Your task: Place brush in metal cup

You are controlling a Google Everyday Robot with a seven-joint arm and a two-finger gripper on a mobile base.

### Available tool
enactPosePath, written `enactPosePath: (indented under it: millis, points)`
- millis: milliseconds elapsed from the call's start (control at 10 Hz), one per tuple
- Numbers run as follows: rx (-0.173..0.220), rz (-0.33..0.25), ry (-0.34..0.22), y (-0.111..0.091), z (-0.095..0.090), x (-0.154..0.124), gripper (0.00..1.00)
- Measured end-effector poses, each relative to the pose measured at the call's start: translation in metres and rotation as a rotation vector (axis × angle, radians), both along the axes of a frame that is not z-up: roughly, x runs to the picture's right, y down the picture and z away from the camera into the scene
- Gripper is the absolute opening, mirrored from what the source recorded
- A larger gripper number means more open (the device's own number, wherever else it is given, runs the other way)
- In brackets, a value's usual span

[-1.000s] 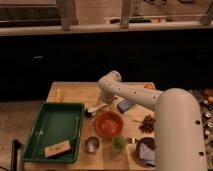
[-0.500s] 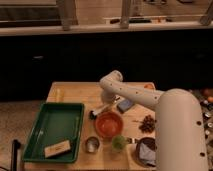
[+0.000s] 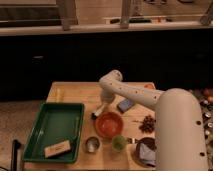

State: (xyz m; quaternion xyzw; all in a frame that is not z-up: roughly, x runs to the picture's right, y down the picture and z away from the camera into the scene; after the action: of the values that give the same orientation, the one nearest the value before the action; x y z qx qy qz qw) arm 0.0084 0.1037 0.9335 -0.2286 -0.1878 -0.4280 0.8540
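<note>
The brush (image 3: 98,112), with a cream handle and a small dark head, lies slanted on the wooden table just left of the orange bowl (image 3: 109,125). My gripper (image 3: 103,103) hangs at the end of the white arm, right at the upper end of the brush handle. I cannot tell whether it touches the brush. The metal cup (image 3: 92,144) stands upright near the table's front edge, below the brush and left of the light green cup (image 3: 118,143).
A green tray (image 3: 52,125) holding a wooden block (image 3: 56,148) fills the left side. A blue-grey pad (image 3: 125,105) lies right of the gripper. A dark bowl (image 3: 146,150), a reddish cluster (image 3: 147,123) and an orange fruit (image 3: 149,86) are on the right.
The arm and gripper have hardly moved and stay at the brush beside the orange bowl. The brush has turned a little, its dark head moving right toward the bowl; the other objects are where they were.
</note>
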Motion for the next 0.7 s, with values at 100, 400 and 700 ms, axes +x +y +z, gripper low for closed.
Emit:
enactPosePath:
  millis: [100, 400, 700]
  points:
    - [0.012, -0.005, -0.003, -0.005, -0.003, -0.001, 0.00]
    - [0.040, -0.010, -0.010, -0.018, -0.012, -0.004, 0.00]
    - [0.063, -0.003, -0.007, -0.032, -0.016, -0.006, 0.00]
